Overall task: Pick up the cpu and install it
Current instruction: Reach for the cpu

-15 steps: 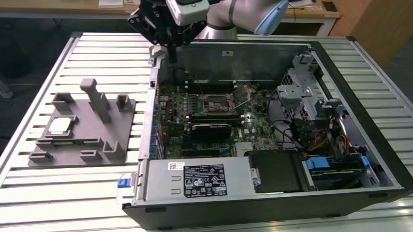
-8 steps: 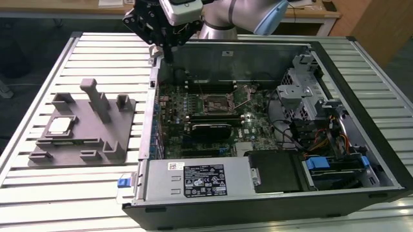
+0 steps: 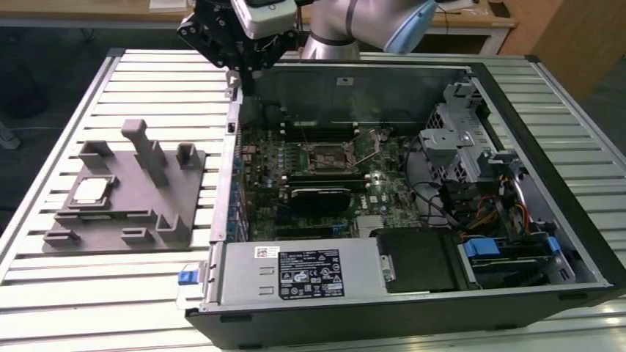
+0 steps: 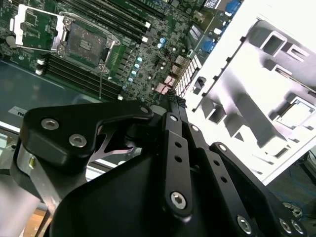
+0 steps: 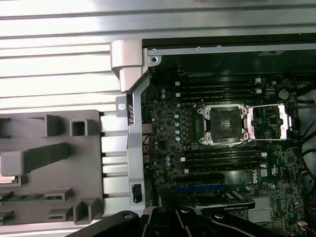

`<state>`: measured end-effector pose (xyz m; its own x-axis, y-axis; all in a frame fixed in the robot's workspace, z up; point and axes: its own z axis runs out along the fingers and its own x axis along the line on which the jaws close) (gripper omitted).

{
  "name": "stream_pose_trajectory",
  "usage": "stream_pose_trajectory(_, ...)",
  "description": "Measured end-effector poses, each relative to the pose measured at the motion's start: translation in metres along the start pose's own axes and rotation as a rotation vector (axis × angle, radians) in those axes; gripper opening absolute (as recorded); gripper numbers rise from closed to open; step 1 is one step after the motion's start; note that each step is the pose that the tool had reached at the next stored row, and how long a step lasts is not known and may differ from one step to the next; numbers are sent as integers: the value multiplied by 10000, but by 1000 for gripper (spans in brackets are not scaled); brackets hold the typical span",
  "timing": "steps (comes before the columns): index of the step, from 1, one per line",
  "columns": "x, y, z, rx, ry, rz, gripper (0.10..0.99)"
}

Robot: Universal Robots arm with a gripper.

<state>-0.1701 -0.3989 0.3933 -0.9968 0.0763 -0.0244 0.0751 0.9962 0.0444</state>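
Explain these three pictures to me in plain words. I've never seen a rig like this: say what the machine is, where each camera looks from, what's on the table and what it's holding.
The machine is a robot arm ending in a black gripper. The exterior view looks at the whole scene from a camera off the arm. Both wrist views come from cameras riding on the arm, looking past the gripper. On the slatted metal table lies an open computer case, its motherboard socket uncovered and empty. On the exterior view's left sits a grey fixture with the cpu resting in it. The gripper hovers above the case's edge, and the cpu is not in it.
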Motion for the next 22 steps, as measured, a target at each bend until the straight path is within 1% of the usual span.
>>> stream_pose_trajectory(22, 236, -18, -6, -1, 0, -1, 106)
